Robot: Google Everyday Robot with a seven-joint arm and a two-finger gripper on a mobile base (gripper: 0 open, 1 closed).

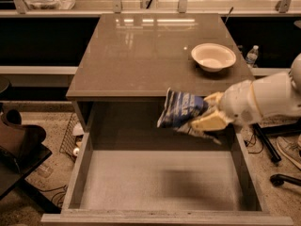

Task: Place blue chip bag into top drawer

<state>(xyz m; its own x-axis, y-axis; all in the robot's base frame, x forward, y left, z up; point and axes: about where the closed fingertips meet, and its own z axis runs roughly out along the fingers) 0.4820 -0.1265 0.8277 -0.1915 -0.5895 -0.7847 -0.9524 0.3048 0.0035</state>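
The blue chip bag (pixel 181 109) is crumpled, dark blue with white patches, and hangs in the air over the back right of the top drawer (pixel 160 180). My gripper (pixel 207 112) comes in from the right on a white arm and is shut on the bag's right side, its yellowish fingers (pixel 209 122) pinching the foil. The drawer is pulled fully out below the cabinet top, wide and shallow with a plain flat bottom, and nothing lies in it.
A white bowl (pixel 213 56) stands on the cabinet top (pixel 141 55) at the right. A water bottle (pixel 252 56) stands off to the right. A dark chair (pixel 19 147) is at the left, and cables and stand legs (pixel 270 149) lie on the floor right.
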